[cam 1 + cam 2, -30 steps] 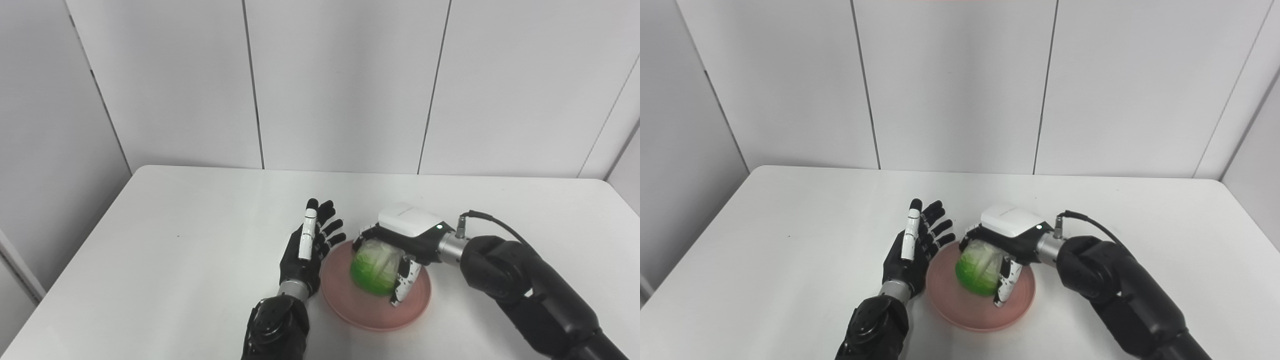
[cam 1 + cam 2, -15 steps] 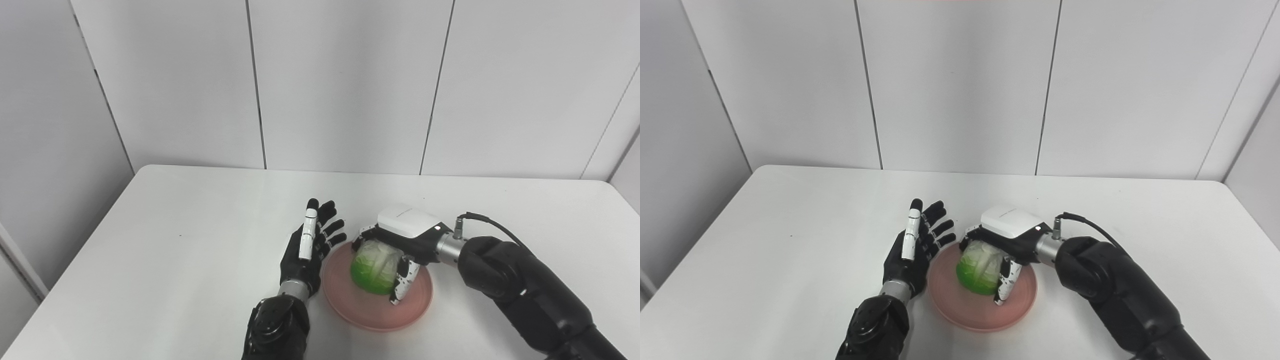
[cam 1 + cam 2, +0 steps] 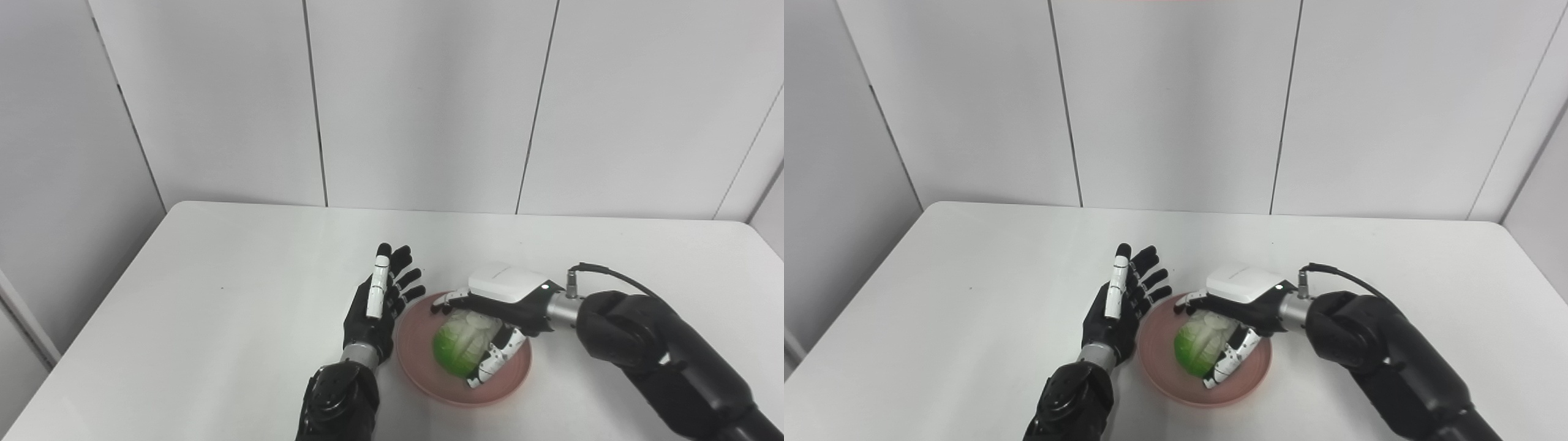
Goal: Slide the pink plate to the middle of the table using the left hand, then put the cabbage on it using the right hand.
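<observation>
Cabbage (image 3: 460, 348) lies on the pink plate (image 3: 422, 367), under the right hand (image 3: 499, 306), whose fingers are spread loosely over it, thumb alongside; can't tell if any still touch it. Left hand (image 3: 376, 306) empty, fingers spread, edge-up just beside the plate's left rim. Plate sits mid-counter (image 3: 233, 294), toward the near edge; wide bare room left, right and behind up to the wall panels (image 3: 422, 104).

We see the round green-and-white cabbage (image 3: 460, 345) lying on its side inside the shallow round pink plate (image 3: 422, 367), mid-table toward the near edge.
</observation>
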Robot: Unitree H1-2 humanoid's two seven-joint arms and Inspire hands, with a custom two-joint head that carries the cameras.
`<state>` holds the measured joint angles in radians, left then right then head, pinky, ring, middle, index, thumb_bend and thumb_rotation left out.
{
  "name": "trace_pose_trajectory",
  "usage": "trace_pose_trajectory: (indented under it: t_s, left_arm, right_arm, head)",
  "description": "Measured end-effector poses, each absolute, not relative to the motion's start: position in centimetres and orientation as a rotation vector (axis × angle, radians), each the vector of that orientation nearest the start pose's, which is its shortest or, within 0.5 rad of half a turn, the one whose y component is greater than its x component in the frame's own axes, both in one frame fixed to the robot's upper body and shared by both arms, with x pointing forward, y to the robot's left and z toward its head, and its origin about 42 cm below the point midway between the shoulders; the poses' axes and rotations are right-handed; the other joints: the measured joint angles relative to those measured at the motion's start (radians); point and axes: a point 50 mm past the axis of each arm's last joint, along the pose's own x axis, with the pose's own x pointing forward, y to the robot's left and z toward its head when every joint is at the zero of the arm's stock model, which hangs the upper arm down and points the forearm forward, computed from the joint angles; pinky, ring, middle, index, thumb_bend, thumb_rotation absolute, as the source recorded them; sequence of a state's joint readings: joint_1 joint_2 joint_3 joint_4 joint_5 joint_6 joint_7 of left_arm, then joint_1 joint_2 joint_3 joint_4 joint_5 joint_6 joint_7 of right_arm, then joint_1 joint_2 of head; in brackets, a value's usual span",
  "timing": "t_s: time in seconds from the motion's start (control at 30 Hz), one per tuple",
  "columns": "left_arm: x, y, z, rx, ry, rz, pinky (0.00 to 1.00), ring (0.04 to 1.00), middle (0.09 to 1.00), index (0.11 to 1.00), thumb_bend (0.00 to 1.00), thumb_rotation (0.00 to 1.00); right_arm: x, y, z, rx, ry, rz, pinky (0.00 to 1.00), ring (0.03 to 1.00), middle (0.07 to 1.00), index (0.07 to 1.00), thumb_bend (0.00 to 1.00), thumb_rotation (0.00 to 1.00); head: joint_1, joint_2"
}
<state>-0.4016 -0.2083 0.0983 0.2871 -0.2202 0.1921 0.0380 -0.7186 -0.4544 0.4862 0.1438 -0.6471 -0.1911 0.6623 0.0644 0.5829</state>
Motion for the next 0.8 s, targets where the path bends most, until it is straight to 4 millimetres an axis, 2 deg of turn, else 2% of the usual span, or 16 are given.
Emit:
trace_pose_trajectory:
  t_s: [0.17,0.23,0.3,0.33,0.37,0.43,0.47,0.5,0.53,0.57,0.63,0.7,0.8]
  left_arm:
    - [40.0,11.8,13.6,-0.403,0.108,-0.074,0.84,0.881,0.898,0.804,0.74,0.86]
    - [40.1,12.1,13.5,-0.398,0.101,-0.067,0.87,0.891,0.899,0.808,0.75,0.87]
    - [40.1,12.3,13.5,-0.397,0.096,-0.064,0.91,0.909,0.903,0.807,0.76,0.89]
    - [40.0,12.4,13.5,-0.394,0.093,-0.061,0.91,0.908,0.901,0.811,0.76,0.90]
    - [40.0,12.7,13.6,-0.382,0.087,-0.056,0.93,0.912,0.902,0.816,0.77,0.92]
    - [39.8,13.5,13.5,-0.355,0.077,-0.042,0.94,0.906,0.896,0.817,0.77,0.92]
    - [39.7,13.9,13.5,-0.342,0.073,-0.035,0.94,0.906,0.896,0.817,0.77,0.92]
    - [39.6,14.3,13.5,-0.326,0.066,-0.023,0.93,0.902,0.892,0.820,0.77,0.91]
    - [39.5,14.7,13.5,-0.315,0.061,-0.007,0.93,0.900,0.891,0.821,0.77,0.91]
    - [39.4,15.1,13.4,-0.297,0.054,0.004,0.94,0.902,0.890,0.827,0.76,0.90]
    - [39.2,16.0,13.2,-0.270,0.036,0.020,0.95,0.911,0.896,0.840,0.75,0.90]
    - [39.0,16.7,13.0,-0.231,0.020,0.033,0.99,0.934,0.910,0.876,0.76,0.92]
    - [38.7,17.6,12.8,-0.068,-0.027,0.045,1.00,0.950,0.910,0.900,0.75,0.94]
  right_arm:
    - [42.4,-19.0,29.2,-1.371,-0.403,0.837,1.00,1.000,0.951,0.850,1.00,0.70]
    - [42.3,-19.6,29.5,-1.342,-0.421,0.788,1.00,1.000,0.950,0.848,1.00,0.72]
    - [42.2,-20.4,29.2,-1.299,-0.431,0.722,1.00,1.000,0.963,0.859,1.00,0.77]
    - [42.1,-20.9,28.8,-1.269,-0.438,0.679,1.00,1.000,0.965,0.864,1.00,0.83]
    - [41.9,-21.5,28.3,-1.226,-0.441,0.624,1.00,1.000,0.959,0.875,0.98,0.92]
    - [41.5,-22.1,27.1,-1.158,-0.433,0.547,1.00,0.985,0.940,0.889,0.88,0.99]
    - [41.2,-22.5,26.2,-1.116,-0.421,0.503,1.00,0.985,0.940,0.889,0.88,0.99]
    - [41.0,-22.9,25.6,-1.068,-0.407,0.462,0.95,0.954,0.922,0.886,0.82,1.00]
    - [41.0,-23.2,24.8,-1.002,-0.388,0.424,0.93,0.944,0.917,0.885,0.80,1.00]
    - [41.0,-23.5,23.9,-0.941,-0.359,0.386,0.86,0.921,0.908,0.881,0.77,1.00]
    - [41.0,-23.8,22.3,-0.824,-0.296,0.327,0.82,0.899,0.896,0.873,0.75,1.00]
    - [40.9,-23.7,21.1,-0.699,-0.260,0.278,0.79,0.879,0.884,0.866,0.75,1.00]
    - [41.1,-23.1,19.5,-0.535,-0.223,0.204,0.75,0.850,0.886,0.863,0.70,0.98]
  head:
    - [-0.003,-0.006]
    - [-0.005,-0.006]
    - [-0.005,-0.006]
    - [-0.005,-0.008]
    - [-0.003,-0.005]
    - [-0.005,-0.003]
    - [-0.005,-0.003]
    - [-0.011,-0.002]
    - [-0.011,-0.002]
    - [-0.011,-0.002]
    - [-0.014,-0.002]
    - [-0.014,0.000]
    - [-0.018,0.005]
